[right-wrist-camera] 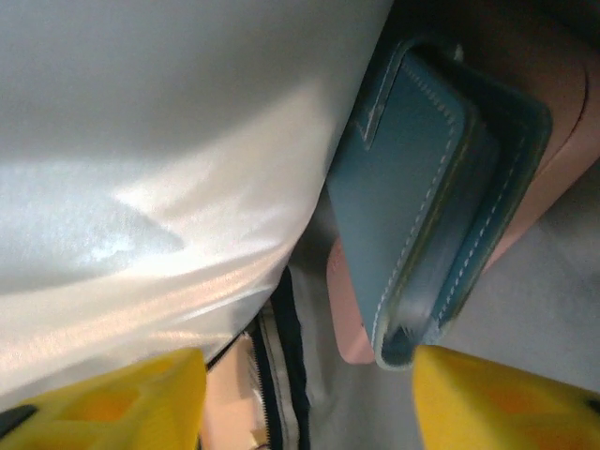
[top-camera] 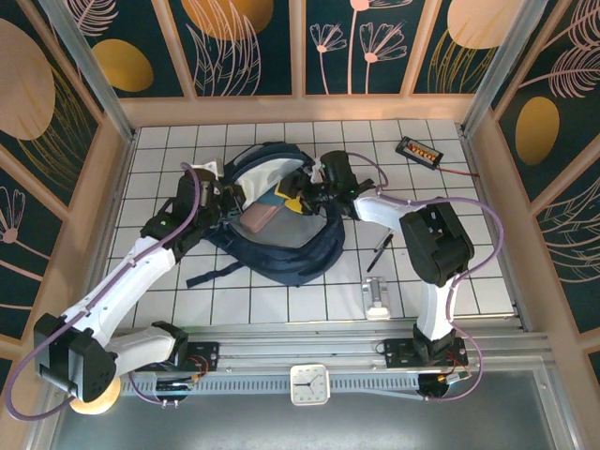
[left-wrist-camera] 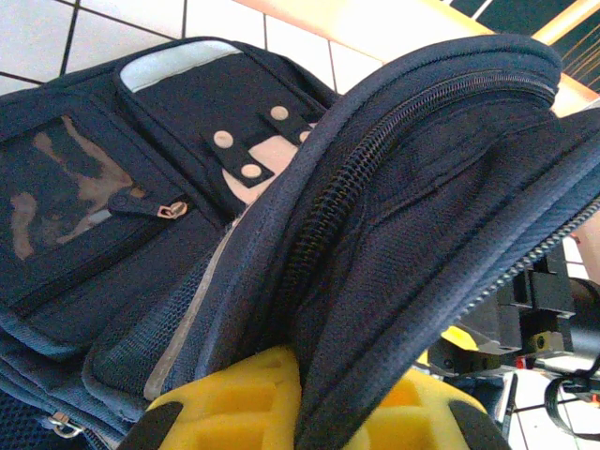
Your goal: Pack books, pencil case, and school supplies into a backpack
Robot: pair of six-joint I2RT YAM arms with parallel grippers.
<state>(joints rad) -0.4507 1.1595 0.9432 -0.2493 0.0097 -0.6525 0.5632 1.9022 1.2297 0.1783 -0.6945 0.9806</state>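
The navy backpack (top-camera: pixel 291 258) lies open in the middle of the tiled table. My left gripper (top-camera: pixel 230 192) is shut on the backpack's zippered top flap (left-wrist-camera: pixel 422 169) and holds it up, its yellow fingers (left-wrist-camera: pixel 234 408) pinching the fabric. My right gripper (top-camera: pixel 298 199) hangs over the opening, open, with nothing between its fingers (right-wrist-camera: pixel 506 398). Inside, against the pale lining (right-wrist-camera: pixel 141 141), the teal notebook (right-wrist-camera: pixel 422 187) rests on the pink pencil case (right-wrist-camera: pixel 352 309), its lower end beside my right finger. From above I see the pencil case (top-camera: pixel 260 218) in the opening. A black pen (top-camera: pixel 380 251) lies right of the backpack.
A silver metal piece (top-camera: pixel 378 298) lies near the front edge, right of centre. A black gadget with a red wire (top-camera: pixel 419 150) sits at the back right. Wooden walls close in the table on three sides. The backpack's dark strap (top-camera: pixel 211 277) trails toward the front left.
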